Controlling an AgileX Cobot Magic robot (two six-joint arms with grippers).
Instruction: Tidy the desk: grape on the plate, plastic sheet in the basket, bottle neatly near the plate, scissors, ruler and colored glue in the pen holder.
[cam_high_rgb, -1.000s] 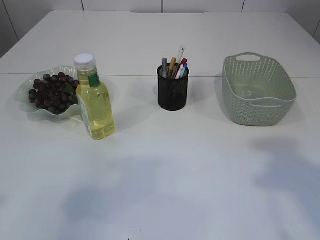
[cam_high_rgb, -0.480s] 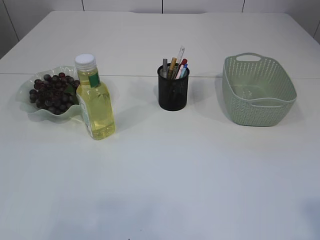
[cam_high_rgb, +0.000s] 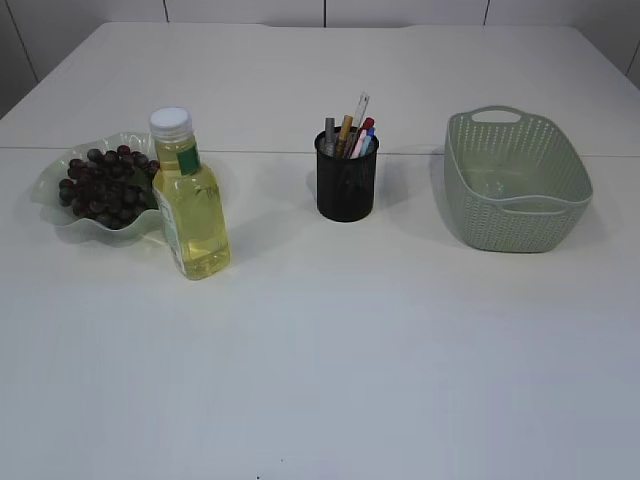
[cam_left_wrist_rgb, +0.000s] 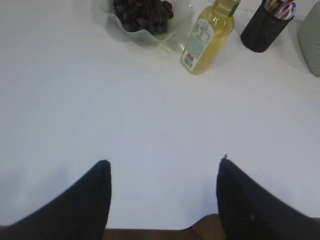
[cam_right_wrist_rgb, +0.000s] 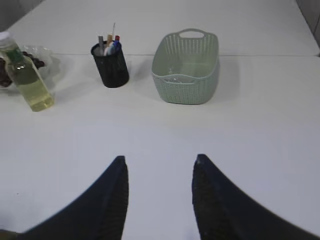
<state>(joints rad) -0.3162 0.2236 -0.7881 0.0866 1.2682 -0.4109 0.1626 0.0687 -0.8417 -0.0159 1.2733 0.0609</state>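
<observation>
Dark grapes (cam_high_rgb: 100, 185) lie on a pale wavy plate (cam_high_rgb: 60, 222) at the far left. A bottle of yellow liquid with a white cap (cam_high_rgb: 190, 200) stands upright right beside the plate. A black mesh pen holder (cam_high_rgb: 346, 185) holds a clear ruler, pens and other sticks. A green basket (cam_high_rgb: 515, 180) holds a clear plastic sheet (cam_high_rgb: 490, 185). Both grippers are out of the exterior view. My left gripper (cam_left_wrist_rgb: 162, 162) is open and empty over bare table near the front edge. My right gripper (cam_right_wrist_rgb: 159, 159) is open and empty, well in front of the basket (cam_right_wrist_rgb: 186, 67).
The white table (cam_high_rgb: 330, 340) stretches wide in front of the objects. Its front edge shows at the bottom of the left wrist view (cam_left_wrist_rgb: 150, 235). The bottle (cam_left_wrist_rgb: 205, 40), plate (cam_left_wrist_rgb: 145, 34) and pen holder (cam_left_wrist_rgb: 262, 31) lie far ahead of the left gripper.
Shadows that lay on the front of the table have faded away. The objects have not moved.
</observation>
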